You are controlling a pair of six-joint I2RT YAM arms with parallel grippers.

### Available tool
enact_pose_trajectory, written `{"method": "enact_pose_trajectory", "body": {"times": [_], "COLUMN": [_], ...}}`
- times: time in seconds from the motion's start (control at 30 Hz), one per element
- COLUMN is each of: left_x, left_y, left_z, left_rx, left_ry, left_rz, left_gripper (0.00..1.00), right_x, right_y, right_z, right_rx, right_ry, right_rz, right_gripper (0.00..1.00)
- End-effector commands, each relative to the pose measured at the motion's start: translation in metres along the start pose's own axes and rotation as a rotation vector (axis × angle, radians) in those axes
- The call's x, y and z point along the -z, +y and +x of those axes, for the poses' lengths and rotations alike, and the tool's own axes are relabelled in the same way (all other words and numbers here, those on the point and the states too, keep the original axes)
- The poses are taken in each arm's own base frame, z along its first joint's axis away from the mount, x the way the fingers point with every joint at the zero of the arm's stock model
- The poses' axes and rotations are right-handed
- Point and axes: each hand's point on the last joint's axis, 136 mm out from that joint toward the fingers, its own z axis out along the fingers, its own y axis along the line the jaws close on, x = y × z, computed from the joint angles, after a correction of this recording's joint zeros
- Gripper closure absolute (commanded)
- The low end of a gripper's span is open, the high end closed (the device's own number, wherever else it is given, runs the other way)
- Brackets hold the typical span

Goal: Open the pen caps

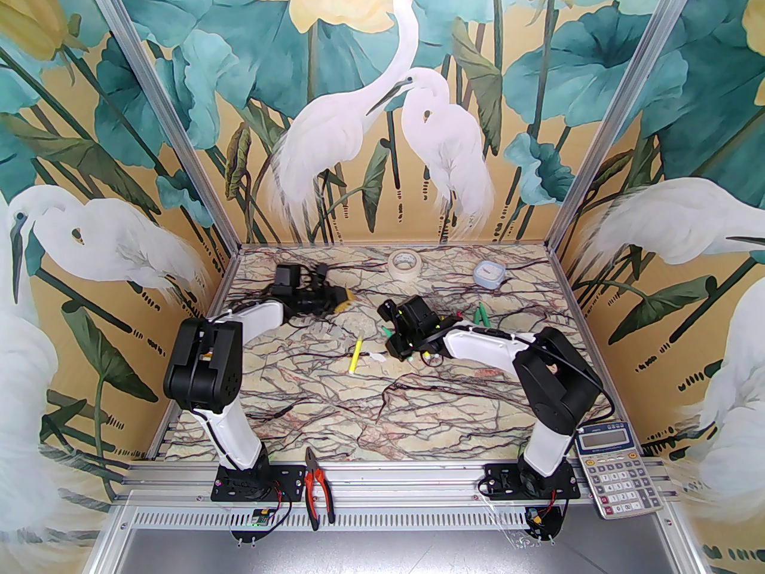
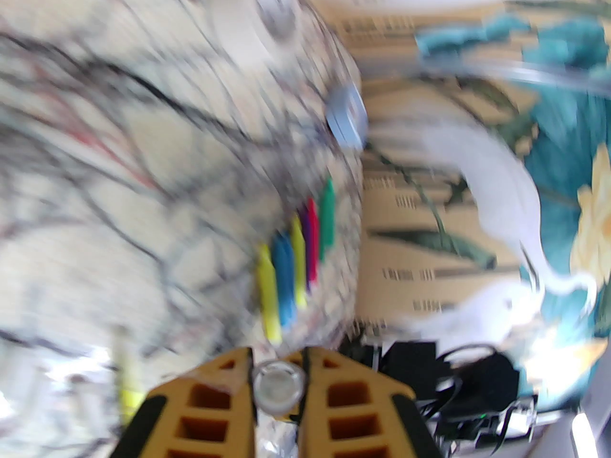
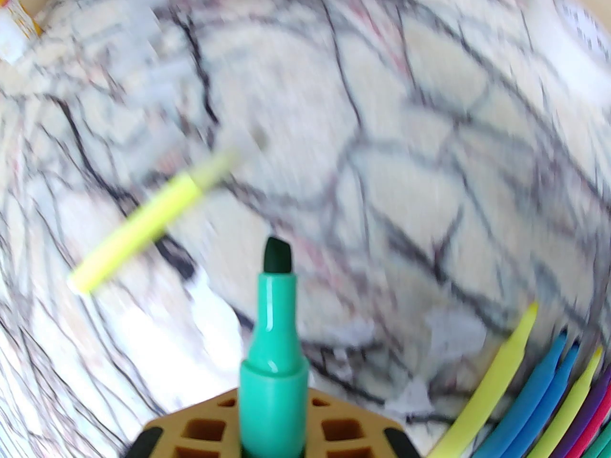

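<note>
My left gripper (image 2: 278, 365) is shut on a pale translucent pen cap (image 2: 278, 388), whose round end shows between the yellow fingers. From above, the left gripper (image 1: 342, 301) hovers at the back left of the table. The right gripper (image 3: 274, 415) is shut on a green marker (image 3: 274, 341), and the marker's dark tip (image 3: 278, 255) is bare. It hangs over mid-table (image 1: 395, 344). A yellow marker (image 1: 357, 354) lies between the arms, with a loose pale cap (image 1: 376, 356) beside it. A row of yellow, blue, purple, pink and green markers (image 2: 298, 265) lies on the table.
A tape roll (image 1: 403, 260) and a small blue-white container (image 1: 488, 272) stand along the back edge. Green markers (image 1: 481, 314) lie behind the right arm. Red-handled pliers (image 1: 317, 488) and a calculator (image 1: 615, 470) rest on the front rail. Both wrist views are motion-blurred.
</note>
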Motion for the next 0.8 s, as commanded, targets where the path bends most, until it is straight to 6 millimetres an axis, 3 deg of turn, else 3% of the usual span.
{"method": "enact_pose_trajectory", "body": {"times": [0.0, 0.17, 0.5, 0.77], "left_x": [0.005, 0.007, 0.025, 0.01], "left_y": [-0.02, -0.014, 0.026, 0.033], "left_z": [-0.006, 0.002, 0.038, 0.07], "left_rx": [-0.04, -0.088, -0.27, -0.338], "left_ry": [-0.031, 0.014, 0.166, 0.312], "left_rz": [0.005, -0.058, -0.529, -0.597], "left_gripper": [1.0, 1.0, 1.0, 1.0], "right_x": [0.012, 0.006, -0.009, -0.021], "right_y": [-0.003, -0.021, -0.062, -0.071], "right_z": [-0.003, -0.006, -0.014, -0.009], "right_rx": [0.006, -0.034, -0.235, -0.298], "right_ry": [-0.019, -0.01, -0.007, 0.018], "right_rz": [0.03, 0.123, 0.228, 0.243], "right_gripper": [1.0, 1.0, 1.0, 1.0]}}
